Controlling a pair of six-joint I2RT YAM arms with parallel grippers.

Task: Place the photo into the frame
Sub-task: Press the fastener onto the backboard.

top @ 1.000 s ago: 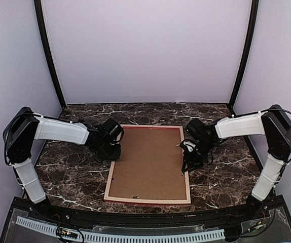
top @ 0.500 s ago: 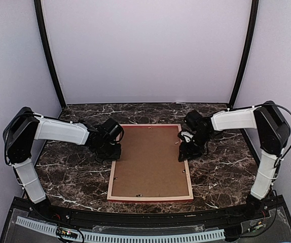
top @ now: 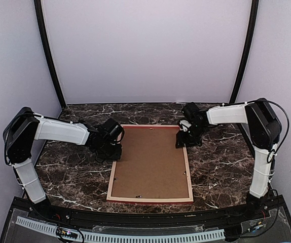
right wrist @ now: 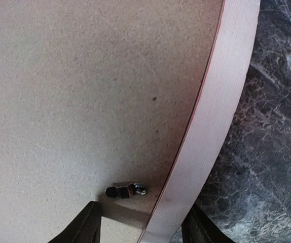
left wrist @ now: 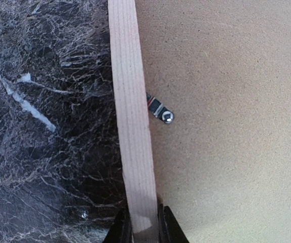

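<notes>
I am watching the left gripper (top: 113, 151) pinching the frame (top: 150, 199) on its left rail. In the left wrist view its jaws are standing narrow, one finger (left wrist: 121, 230) on the marble side and the other on the board side. The pale wood rail (left wrist: 130, 126) is running straight up between them. A small metal turn clip (left wrist: 161, 112) is sitting just inside that rail, ahead of the grip.

The right gripper (top: 182, 144) is hanging over the far end of the frame's right rail with its jaws standing well apart and nothing clamped. In the right wrist view it (right wrist: 143, 225) is straddling the rail (right wrist: 211, 126). One finger (right wrist: 84, 225) is hovering over the brown backing board (right wrist: 84, 91) and the other is over the dark marble. Bare board and another turn clip (right wrist: 128, 191) are showing between the inner finger and the wood. I think the outer finger is just clear of the rail's edge, though the dim corner is making that hard to judge.

The frame is lying flat and face down in the middle of the marble table (top: 69, 177), between the two arms. Its backing board is facing up, and a thin red line is showing along its near edge.
</notes>
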